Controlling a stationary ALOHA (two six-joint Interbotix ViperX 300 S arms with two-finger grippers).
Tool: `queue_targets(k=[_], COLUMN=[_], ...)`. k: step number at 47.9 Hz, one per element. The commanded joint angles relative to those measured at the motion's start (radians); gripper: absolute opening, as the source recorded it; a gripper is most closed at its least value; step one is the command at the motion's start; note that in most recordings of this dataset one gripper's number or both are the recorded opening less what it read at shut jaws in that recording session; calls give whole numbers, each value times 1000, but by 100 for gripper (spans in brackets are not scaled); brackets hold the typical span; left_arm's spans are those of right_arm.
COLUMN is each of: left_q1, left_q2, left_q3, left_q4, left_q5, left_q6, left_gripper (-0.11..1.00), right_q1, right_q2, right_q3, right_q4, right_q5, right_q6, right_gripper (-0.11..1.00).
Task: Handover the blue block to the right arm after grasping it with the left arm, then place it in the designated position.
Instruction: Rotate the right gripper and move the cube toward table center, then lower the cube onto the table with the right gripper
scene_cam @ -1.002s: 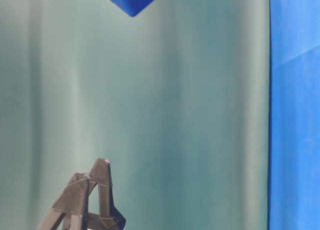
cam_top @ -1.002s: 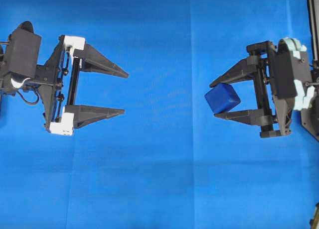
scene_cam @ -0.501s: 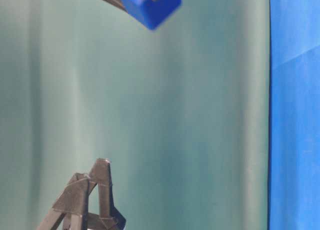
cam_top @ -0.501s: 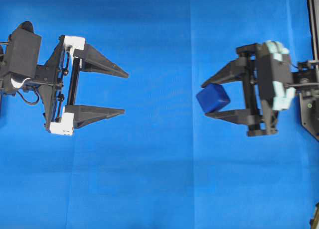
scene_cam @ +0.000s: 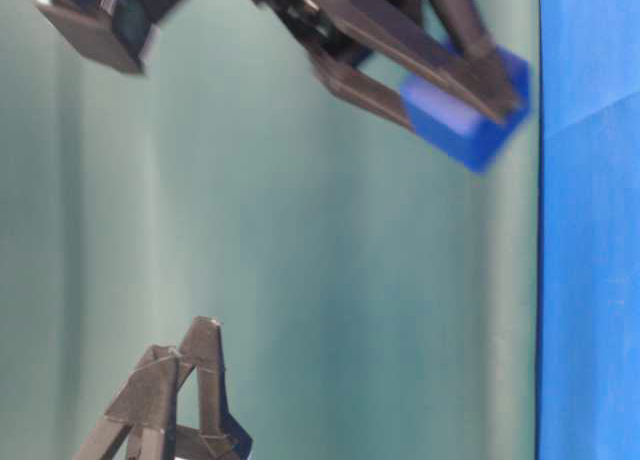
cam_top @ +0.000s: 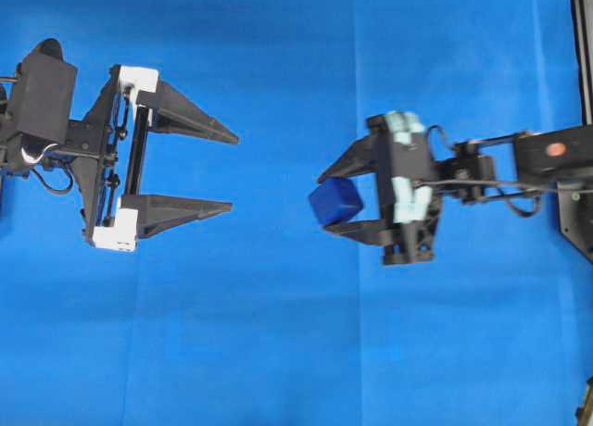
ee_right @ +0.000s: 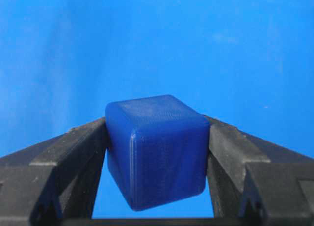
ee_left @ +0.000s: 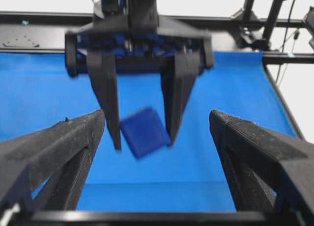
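From my right wrist camera the block (ee_right: 157, 150) fills the near field, pinched between the two fingers (ee_right: 73, 152) of the right pincer (ee_right: 157, 162); its lower edge is just inside the frame's bottom, and only blue cloth (ee_right: 221, 39) lies behind. I cannot tell from here whether it is clear of the bench.

My left wrist view shows the left pincer (ee_left: 157, 157) wide and holding nothing, its fingers cropped at both bottom corners. Beyond them the right pincer (ee_left: 142, 113) and block (ee_left: 145, 131) are blurred.

The table-level view is also smeared, though it alone shows the block (scene_cam: 465, 115) high against a green backdrop (scene_cam: 300, 260), the arm's rear cut off at the top.

Overhead, the block (cam_top: 334, 202) sits right of centre, well apart from the left pincer (cam_top: 232, 171); height is unreadable there.
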Motion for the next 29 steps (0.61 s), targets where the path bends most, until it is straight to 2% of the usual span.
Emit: queue_targets(k=[1, 13, 29], left_q1=[6, 12, 14], left_q2=[-6, -6, -6], left_q3=[-26, -26, -26], left_q4=[0, 0, 0], left_q5=[-5, 0, 0], left_q6=[-2, -2, -5], left_gripper=[92, 92, 92], right_q1=[0, 0, 0], right_q2=[43, 210, 376], right_q3=[-34, -74, -135], right_q4=[8, 29, 64], right_q5=[-48, -202, -318], right_q6=[-2, -2, -2], right_gripper=[43, 43, 43])
